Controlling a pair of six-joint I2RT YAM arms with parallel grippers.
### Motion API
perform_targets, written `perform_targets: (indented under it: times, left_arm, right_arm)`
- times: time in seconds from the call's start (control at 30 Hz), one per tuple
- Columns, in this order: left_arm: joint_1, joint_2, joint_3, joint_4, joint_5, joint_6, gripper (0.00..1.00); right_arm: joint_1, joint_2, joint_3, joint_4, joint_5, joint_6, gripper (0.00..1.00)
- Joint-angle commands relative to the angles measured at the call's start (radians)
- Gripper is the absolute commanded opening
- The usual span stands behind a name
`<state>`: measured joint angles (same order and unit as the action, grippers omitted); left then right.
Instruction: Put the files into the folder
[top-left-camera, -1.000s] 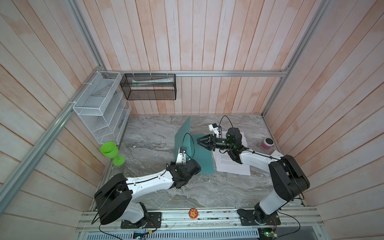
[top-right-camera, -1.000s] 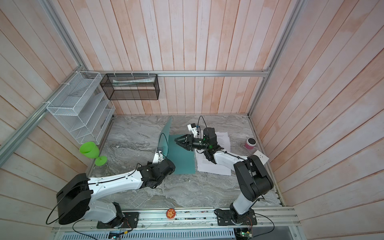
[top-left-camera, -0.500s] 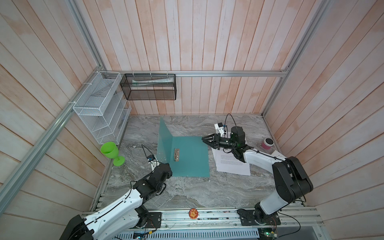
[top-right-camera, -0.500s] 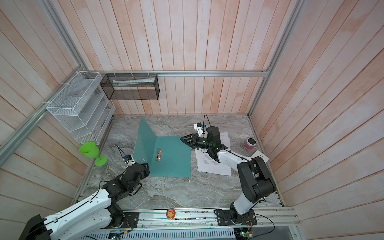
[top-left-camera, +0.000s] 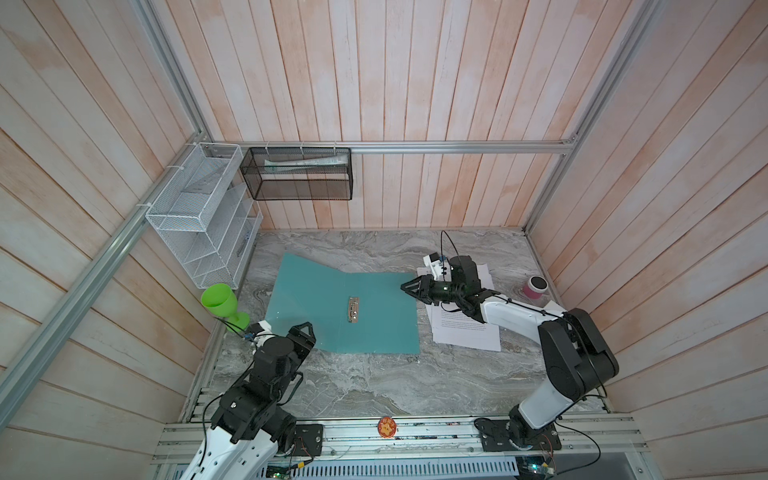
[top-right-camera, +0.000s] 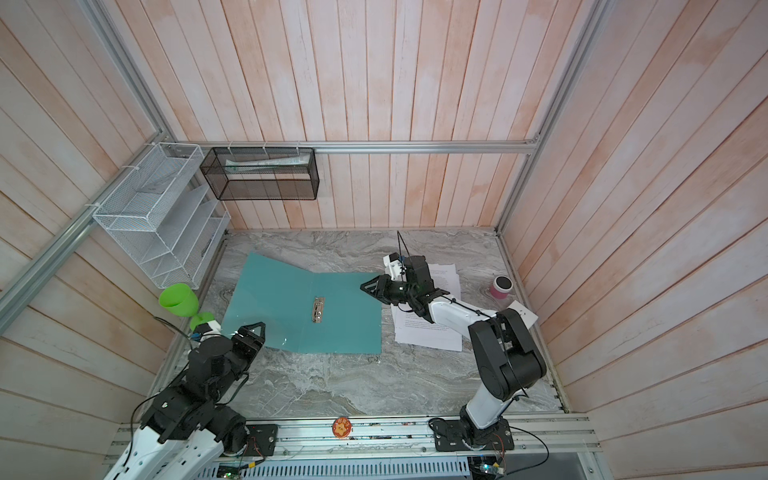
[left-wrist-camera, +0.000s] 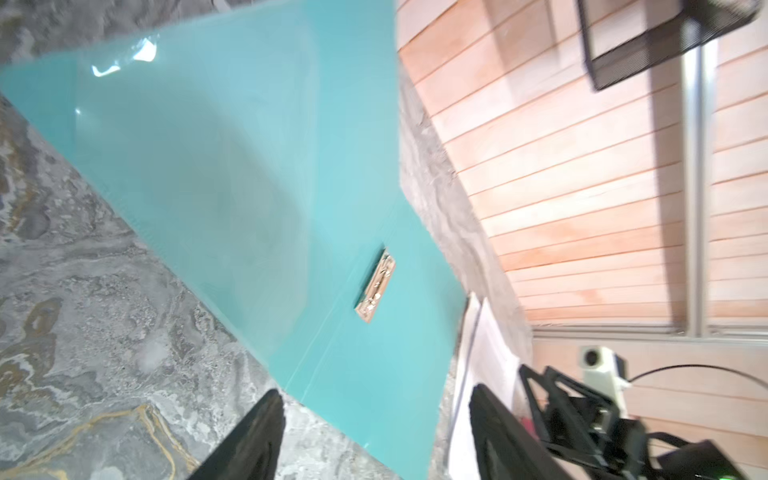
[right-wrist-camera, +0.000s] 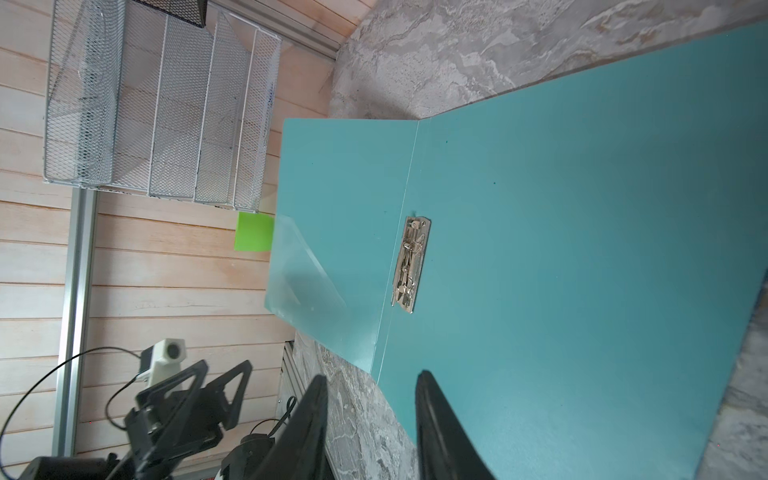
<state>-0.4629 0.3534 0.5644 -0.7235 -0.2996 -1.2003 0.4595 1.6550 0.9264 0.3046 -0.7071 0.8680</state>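
Two arms are rising from a rail along the bottom edge, over a grey marble tabletop (top-left-camera: 374, 386) boxed in by pale plank walls. At upper left, a white wire rack (top-left-camera: 199, 224) and a black mesh basket (top-left-camera: 299, 174) are hanging on the walls. A green goblet (top-left-camera: 220, 299) is standing at the table's left edge. Beside it the left gripper (top-left-camera: 302, 332) is pointing at the lower-left corner of the folder (top-left-camera: 374, 324), jaws standing apart, holding nothing. The folder is lying spread open at centre, metal clip (top-left-camera: 353, 309) showing. Bare marble is lying free below it. The right gripper (top-left-camera: 405, 286) is reaching to its upper-right edge, jaws parted, nothing between. The files (top-left-camera: 465, 336) are lying just right of the folder, under that arm, with a pink cup (top-left-camera: 536, 286) standing far right.
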Motion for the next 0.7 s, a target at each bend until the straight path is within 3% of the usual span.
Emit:
perform_targets:
  times: [0.0, 0.07, 0.2, 0.4, 0.67]
  left_arm:
    - [0.004, -0.007, 0.107, -0.204, -0.073, 0.003, 0.73]
    - [0.004, 0.015, 0.147, -0.2, -0.071, 0.04, 0.72]
    - [0.006, 0.125, 0.118, 0.01, 0.033, 0.176, 0.69]
    - [0.003, 0.494, 0.024, 0.43, 0.181, 0.324, 0.61]
    - [0.0, 0.972, 0.131, 0.64, 0.185, 0.489, 0.59]
  right_arm:
    - [0.001, 0.02, 0.029, -0.026, 0.025, -0.043, 0.34]
    - [0.001, 0.02, 0.027, -0.021, 0.027, -0.049, 0.34]
    - [0.001, 0.023, 0.032, -0.029, 0.038, -0.077, 0.34]
    - [-0.005, -0.02, 0.045, -0.126, 0.105, -0.156, 0.33]
    - [-0.053, -0.136, -0.024, -0.212, 0.192, -0.23, 0.33]
